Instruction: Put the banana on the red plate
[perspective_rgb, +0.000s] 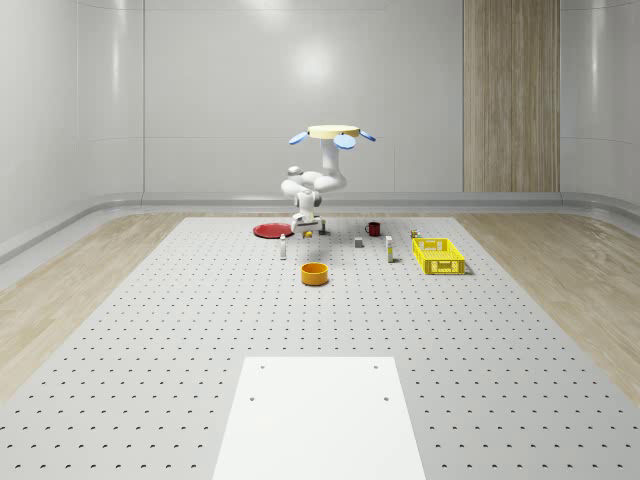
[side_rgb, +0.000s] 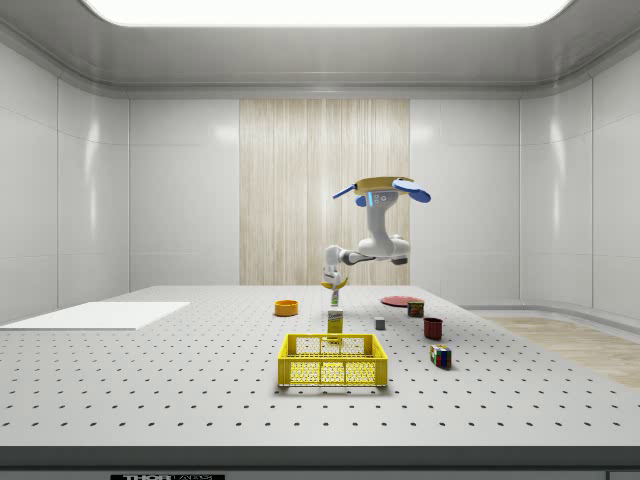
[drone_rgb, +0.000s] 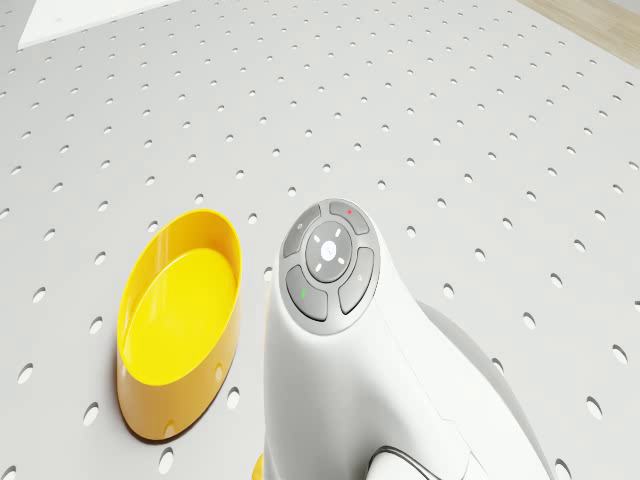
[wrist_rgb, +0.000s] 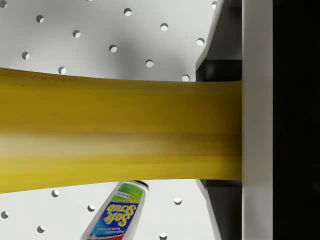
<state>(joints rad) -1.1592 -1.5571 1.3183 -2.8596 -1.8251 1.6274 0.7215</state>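
Note:
The banana (wrist_rgb: 120, 130) lies crosswise in the wrist view, clamped against a grey finger (wrist_rgb: 255, 120). My gripper (perspective_rgb: 308, 228) is shut on it and hangs a little above the table, just off the whole-scene view's right of the red plate (perspective_rgb: 272, 230). In the side view the gripper (side_rgb: 335, 290) is left of the red plate (side_rgb: 403, 300). The drone (perspective_rgb: 334, 133) hovers over the far part of the table, with the white arm (drone_rgb: 330, 270) bent down below it.
A Soft Scrub bottle (wrist_rgb: 117, 212) stands under the gripper. A yellow bowl (perspective_rgb: 315, 273) sits nearer the camera, a yellow crate (perspective_rgb: 438, 255) at the right, and a red mug (perspective_rgb: 373, 228) and a grey cube (perspective_rgb: 358, 241) between them. A white panel (perspective_rgb: 320, 415) lies in front.

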